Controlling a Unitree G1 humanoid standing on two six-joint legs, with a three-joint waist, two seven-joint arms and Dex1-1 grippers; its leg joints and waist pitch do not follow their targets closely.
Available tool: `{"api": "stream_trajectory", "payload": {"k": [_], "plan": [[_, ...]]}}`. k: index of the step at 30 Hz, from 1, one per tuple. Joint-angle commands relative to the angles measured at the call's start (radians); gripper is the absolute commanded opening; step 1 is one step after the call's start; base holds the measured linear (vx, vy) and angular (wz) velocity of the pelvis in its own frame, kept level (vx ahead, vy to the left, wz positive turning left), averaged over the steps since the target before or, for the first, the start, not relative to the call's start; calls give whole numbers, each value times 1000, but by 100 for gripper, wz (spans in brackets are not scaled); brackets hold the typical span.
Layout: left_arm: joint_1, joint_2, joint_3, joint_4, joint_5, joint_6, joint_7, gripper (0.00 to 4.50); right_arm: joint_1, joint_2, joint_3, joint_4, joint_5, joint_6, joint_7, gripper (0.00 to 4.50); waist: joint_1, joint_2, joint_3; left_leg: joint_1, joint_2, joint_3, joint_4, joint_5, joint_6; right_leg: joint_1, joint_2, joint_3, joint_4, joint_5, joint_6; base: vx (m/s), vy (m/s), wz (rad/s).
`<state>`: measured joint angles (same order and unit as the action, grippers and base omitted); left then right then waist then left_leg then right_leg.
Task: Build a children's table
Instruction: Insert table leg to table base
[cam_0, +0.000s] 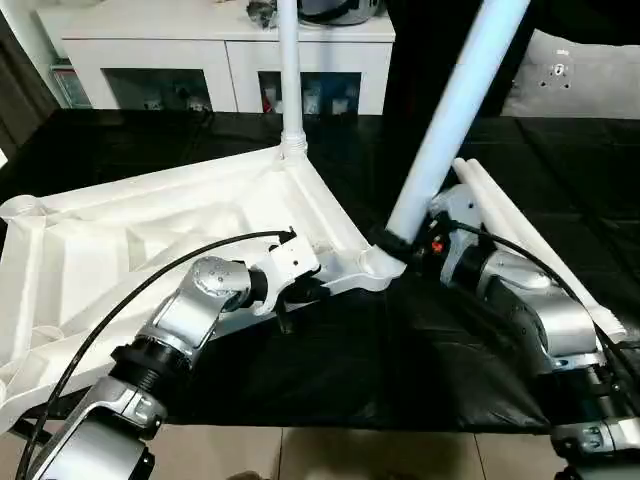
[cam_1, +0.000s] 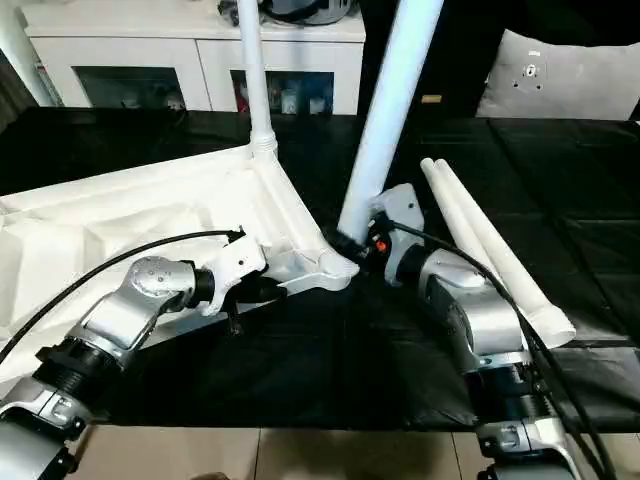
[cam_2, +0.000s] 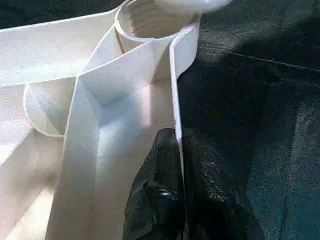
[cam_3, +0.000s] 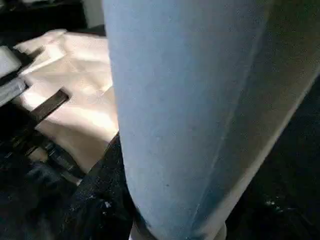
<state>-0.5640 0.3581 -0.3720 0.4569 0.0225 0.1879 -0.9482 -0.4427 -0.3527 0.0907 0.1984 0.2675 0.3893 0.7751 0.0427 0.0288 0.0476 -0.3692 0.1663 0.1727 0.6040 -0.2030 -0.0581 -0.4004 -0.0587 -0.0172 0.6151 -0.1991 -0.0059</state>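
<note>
Pinching the near edge wall of the top (cam_0: 150, 240), the left claw (cam_0: 290, 292) is clenched on that thin rim: the left wrist view shows one black finger (cam_2: 155, 195) inside the wall and the other outside, just short of a corner socket (cam_2: 150, 20). Judged purpose: to steady the top while a leg goes in.

The top lies ribbed side up on the black-covered bench (cam_0: 330, 370), its sockets facing upward; its long axis runs away from the left claw toward the robot's left.

The right claw (cam_0: 395, 245) grasps the leg (cam_0: 450, 120) close to its lower end, jaws about half spread around the tube. The leg's foot sits at the corner socket directly beside this claw. The long axis rises steeply from the claw and leans toward the robot's right, so it is not yet square to the top. Judged: seating is in progress, and the leg needs righting before pressing home.

A fitted leg (cam_0: 289, 70) stands upright at the far corner, beyond both claws. Two spare legs (cam_0: 530, 240) lie side by side on the bench just outside the right claw, pointing away from the robot.
</note>
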Motion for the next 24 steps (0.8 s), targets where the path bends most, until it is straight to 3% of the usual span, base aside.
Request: {"api": "stream_trajectory", "payload": {"k": [1,3,5,7,8,14,20,24], "plan": [[25,33,-52,-22,3,-76,-102,0,-42,-21,29,11,-17,22,47,190,5,-6,-70,5,48,-16,-61,-70,80,63,-69,33,-54,36,-276,0,0,0],[36,53,-77,-43,13,-91,-141,0,-54,-26,42,31,-32,23,53,190,4,-3,-68,6,51,-16,-62,-74,85,59,-71,32,-55,30,-281,0,0,0],[39,60,-85,-46,23,-104,-145,0,-55,-32,53,32,-34,40,61,190,8,-11,-64,11,54,-11,-64,-97,79,54,-70,33,-60,-25,-277,0,0,0],[40,61,-84,-47,24,-111,-151,0,-51,-39,65,31,-35,51,72,190,18,-6,-64,15,57,-12,-66,-106,67,52,-72,34,-60,-48,-272,0,0,0],[41,64,-85,-51,23,-116,-163,0,-46,-45,76,31,-37,62,80,190,18,-11,-64,14,56,-12,-67,-104,62,53,-70,33,-58,-44,-268,0,0,0],[30,63,-83,-32,41,-145,-148,0,-33,-51,102,25,-36,102,112,190,19,-12,-65,10,53,-13,-66,-99,54,57,-73,35,-58,-37,-255,0,0,0],[18,58,-84,-2,57,-159,-128,0,-24,-58,114,7,-29,123,133,190,19,-12,-60,14,55,-14,-71,-147,35,52,-73,35,-66,-120,-242,0,0,0],[21,56,-79,-9,55,-158,-129,0,-24,-50,114,17,-30,120,125,190,19,-13,-61,13,54,-15,-72,-147,28,52,-73,36,-67,-126,-237,0,0,0]]}}
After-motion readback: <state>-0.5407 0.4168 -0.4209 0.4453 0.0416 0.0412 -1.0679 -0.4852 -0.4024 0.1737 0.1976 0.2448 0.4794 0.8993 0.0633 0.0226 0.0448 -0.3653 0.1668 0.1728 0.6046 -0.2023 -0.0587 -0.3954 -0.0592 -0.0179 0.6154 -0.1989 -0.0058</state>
